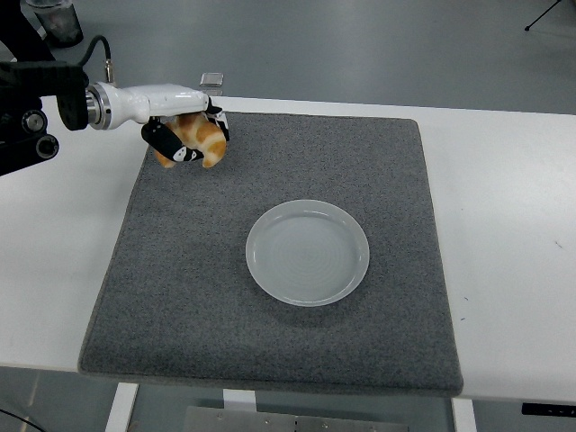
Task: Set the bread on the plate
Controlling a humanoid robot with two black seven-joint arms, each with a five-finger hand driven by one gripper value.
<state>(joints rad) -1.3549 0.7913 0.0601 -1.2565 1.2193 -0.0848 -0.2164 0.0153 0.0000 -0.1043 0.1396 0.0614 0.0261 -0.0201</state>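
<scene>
1. The left hand (184, 139), with black fingers on a white wrist shell, sits in the upper left of the frame and is clamped around the golden-brown, crescent-shaped bread roll (200, 137).
2. The bread roll appears raised clear of the dark grey square felt mat (270, 324), over the mat's upper left corner. It is well apart from the round pale translucent plate (307, 252).
3. The plate lies flat and holds nothing, slightly right of the mat's centre. The mat rests on the white table (504, 225).
4. The right hand is not in view.
5. Judged stage: the bread roll is grasped and lifted; transport to the plate is not yet done.
6. Risk: the fingers wrap only part of the roll, so a fast swing toward centre frame could let it rotate or slip out onto the mat.
7. Risk: releasing too high or off-centre could make the roll bounce off the shallow rim or push the light plate across the mat.
</scene>
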